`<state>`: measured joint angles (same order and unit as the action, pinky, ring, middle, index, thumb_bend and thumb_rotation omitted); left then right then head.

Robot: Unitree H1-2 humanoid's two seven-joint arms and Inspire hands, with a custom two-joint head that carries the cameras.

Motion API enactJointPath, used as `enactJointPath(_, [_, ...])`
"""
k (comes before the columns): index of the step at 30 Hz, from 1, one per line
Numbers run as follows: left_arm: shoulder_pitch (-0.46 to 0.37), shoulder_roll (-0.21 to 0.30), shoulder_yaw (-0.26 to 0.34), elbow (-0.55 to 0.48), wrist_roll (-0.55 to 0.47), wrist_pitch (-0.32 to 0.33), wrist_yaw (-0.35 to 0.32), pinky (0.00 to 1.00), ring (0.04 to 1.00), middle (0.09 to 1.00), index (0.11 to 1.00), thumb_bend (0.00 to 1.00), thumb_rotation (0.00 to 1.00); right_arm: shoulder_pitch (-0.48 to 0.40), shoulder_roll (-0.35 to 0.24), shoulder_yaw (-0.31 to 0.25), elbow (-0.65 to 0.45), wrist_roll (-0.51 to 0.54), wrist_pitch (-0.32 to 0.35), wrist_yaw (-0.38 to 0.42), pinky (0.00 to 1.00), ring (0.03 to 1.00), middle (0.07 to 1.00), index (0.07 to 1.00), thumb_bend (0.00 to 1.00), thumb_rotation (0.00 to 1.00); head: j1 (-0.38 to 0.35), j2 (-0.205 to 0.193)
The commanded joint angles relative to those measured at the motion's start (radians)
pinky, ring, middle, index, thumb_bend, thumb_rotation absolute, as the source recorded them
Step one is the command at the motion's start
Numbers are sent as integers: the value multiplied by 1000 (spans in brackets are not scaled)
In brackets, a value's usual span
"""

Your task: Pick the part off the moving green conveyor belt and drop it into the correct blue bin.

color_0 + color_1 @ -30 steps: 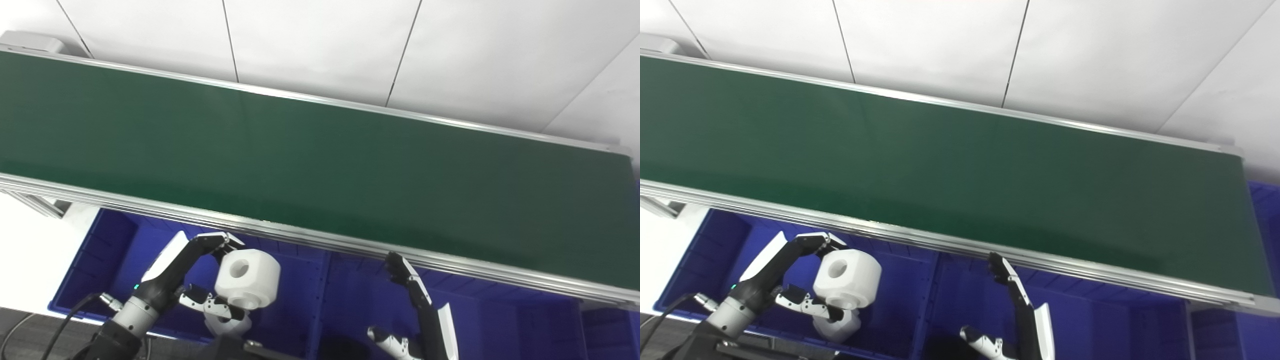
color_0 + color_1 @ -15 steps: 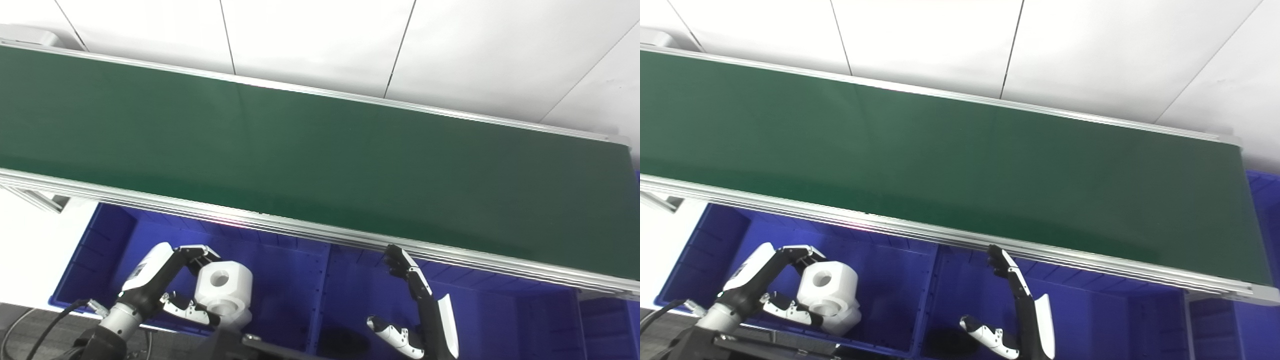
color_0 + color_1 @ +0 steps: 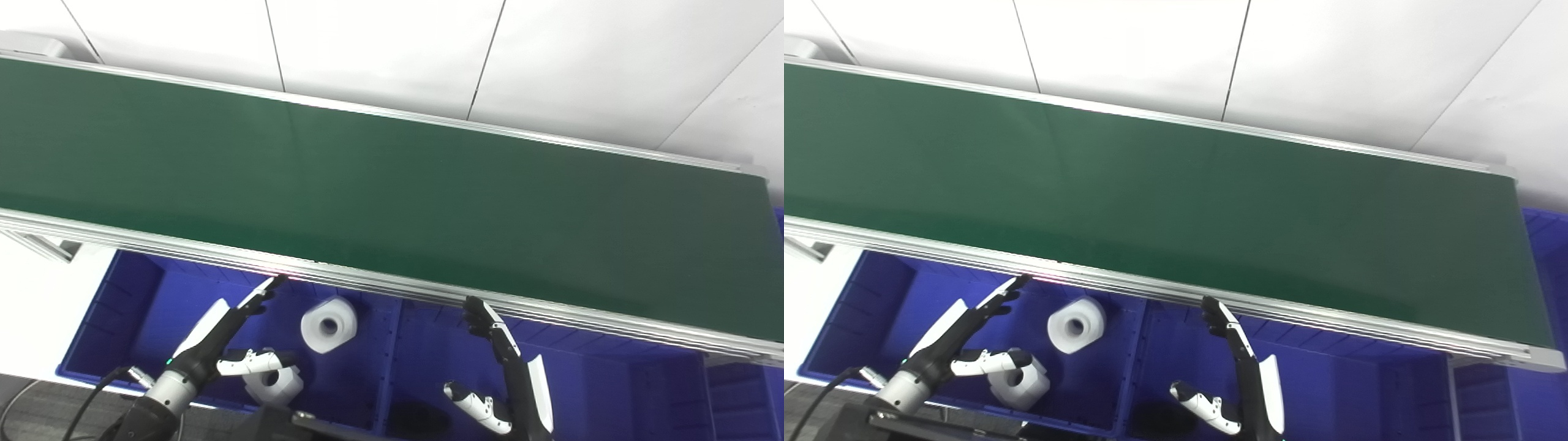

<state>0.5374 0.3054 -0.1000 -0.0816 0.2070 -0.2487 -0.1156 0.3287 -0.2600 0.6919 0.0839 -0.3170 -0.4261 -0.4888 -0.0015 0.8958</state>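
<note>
A white hexagonal part [image 3: 329, 324] with a round hole lies in the left blue bin [image 3: 131, 309], just right of my left hand. A second white part [image 3: 274, 385] lies below it, near the bin's front. My left hand [image 3: 222, 340] is open over that bin, fingers spread, holding nothing. My right hand [image 3: 508, 373] is open and empty over the middle blue bin [image 3: 422, 355], fingers pointing up toward the belt's rail. The green conveyor belt [image 3: 380, 196] carries no part in view.
The belt's silver near rail [image 3: 392, 288] runs just above both hands. More blue bins [image 3: 1543, 233] stand at the right. A white wall is behind the belt. A cable [image 3: 92, 398] hangs by my left wrist.
My left hand has opened and let go of the white part, which now lies in the left bin. The camera has tilted a little. The right hand has barely moved.
</note>
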Motion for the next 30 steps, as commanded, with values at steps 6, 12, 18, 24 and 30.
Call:
enactJointPath(6, [3,-25,-56,-74,-200,-221,-60,871,915,945,936,811,610,17,40,-13,2,-57,-44,8,804,843,867,895,794,756,-165,-17])
enactJointPath(12, [-4,-51,-87,-85,-220,-221,-95,845,872,898,895,825,602,43,84,-53,-1,-101,-43,52,814,856,881,912,822,761,-266,-27])
enactJointPath(18, [0,-60,-100,-68,-210,-221,-107,823,866,893,893,836,647,57,109,-75,-8,-110,-43,74,806,853,882,916,816,738,-299,-26])
enactJointPath(24, [6,-59,-114,-61,-179,-221,-82,842,864,883,893,800,634,83,125,-111,-19,-124,-42,117,852,883,899,930,795,754,-213,-22])
enactJointPath(30, [12,-50,-121,-52,-171,-221,-70,832,868,896,900,802,604,91,136,-139,-10,-119,-39,155,852,890,912,940,812,754,-170,-34])
